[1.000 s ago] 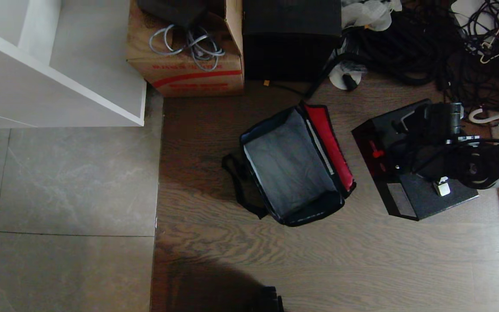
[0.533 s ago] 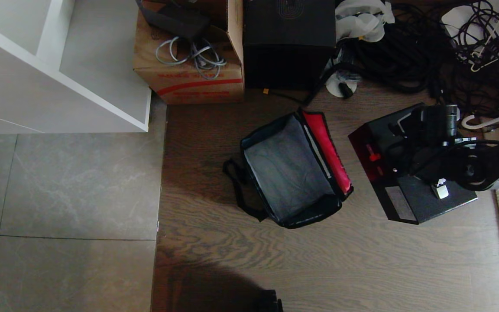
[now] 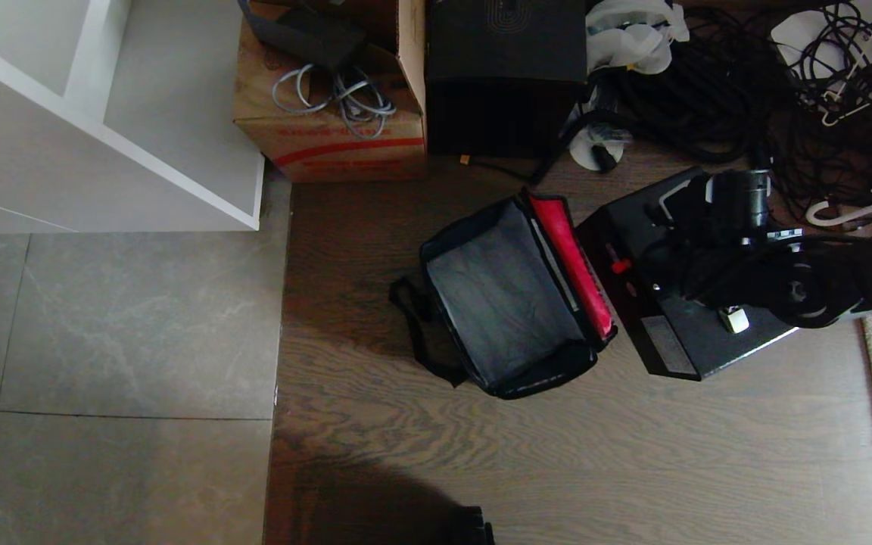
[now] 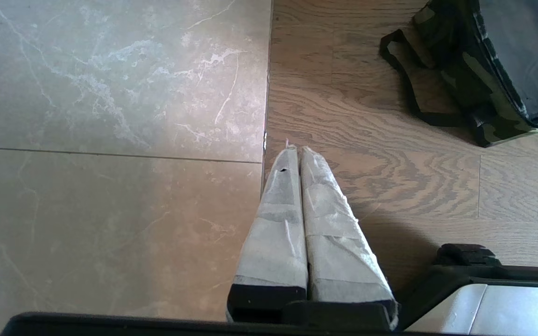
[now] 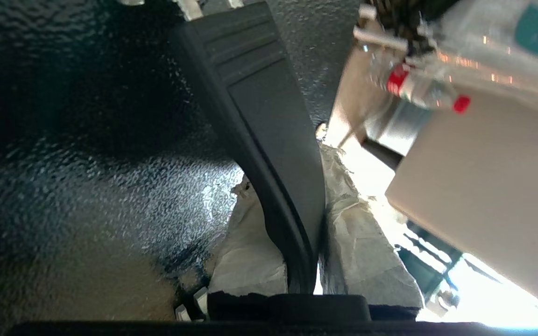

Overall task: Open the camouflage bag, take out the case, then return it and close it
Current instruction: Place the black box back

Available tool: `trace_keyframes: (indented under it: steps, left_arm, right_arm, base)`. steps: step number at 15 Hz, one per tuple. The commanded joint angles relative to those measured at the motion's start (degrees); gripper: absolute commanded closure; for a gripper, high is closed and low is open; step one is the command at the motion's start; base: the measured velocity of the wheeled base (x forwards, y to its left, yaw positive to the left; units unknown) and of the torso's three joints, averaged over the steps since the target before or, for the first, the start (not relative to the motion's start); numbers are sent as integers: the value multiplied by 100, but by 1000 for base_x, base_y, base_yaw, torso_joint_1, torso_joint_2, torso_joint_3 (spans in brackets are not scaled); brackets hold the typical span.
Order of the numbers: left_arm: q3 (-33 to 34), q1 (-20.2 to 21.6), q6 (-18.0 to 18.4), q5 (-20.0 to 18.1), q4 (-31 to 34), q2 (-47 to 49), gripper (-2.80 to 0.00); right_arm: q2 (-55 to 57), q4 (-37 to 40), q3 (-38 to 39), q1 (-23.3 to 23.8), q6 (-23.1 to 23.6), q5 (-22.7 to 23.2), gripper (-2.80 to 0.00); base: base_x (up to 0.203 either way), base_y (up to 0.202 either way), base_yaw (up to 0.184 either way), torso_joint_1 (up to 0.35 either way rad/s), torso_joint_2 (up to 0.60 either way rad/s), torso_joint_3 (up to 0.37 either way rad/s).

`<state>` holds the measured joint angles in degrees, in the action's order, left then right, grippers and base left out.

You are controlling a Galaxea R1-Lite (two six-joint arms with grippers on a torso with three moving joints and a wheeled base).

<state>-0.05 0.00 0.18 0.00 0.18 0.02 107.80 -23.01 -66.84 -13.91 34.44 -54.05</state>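
Pincer right clamped on handle of case | bag open on floor, just left of case, long axes roughly parallel | we judge right arm nearer | left pincer closed, parked.

- The left gripper hangs over the floor, its two tape-wrapped fingers pressed together and holding nothing.
- Its tips sit at the seam where grey marbled tile meets wood-grain flooring.
- At two o'clock from the tips stands the camouflage bag, its grey interior showing, with the black strap looped on the wood beside it.
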Motion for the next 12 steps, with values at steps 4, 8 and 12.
trace_keyframes:
  steps: [4, 8, 12]
  left_arm:
    - [5, 0, -1, 0, -1, 6, 0]
    - [5, 0, -6, 0, -1, 6, 0]
    - [5, 0, -9, 0, -1, 6, 0]
  right_arm:
    - [-267, 1405, -783, -442, -353, -34, 0]
    - [-333, 2176, -1148, -1013, -769, -35, 0]
    - [-401, 3324, -1476, -1555, -1588, -27, 0]
  base:
    - [0, 0, 0, 0, 0, 0]
    - [0, 0, 0, 0, 0, 0]
    - [0, 0, 0, 0, 0, 0]
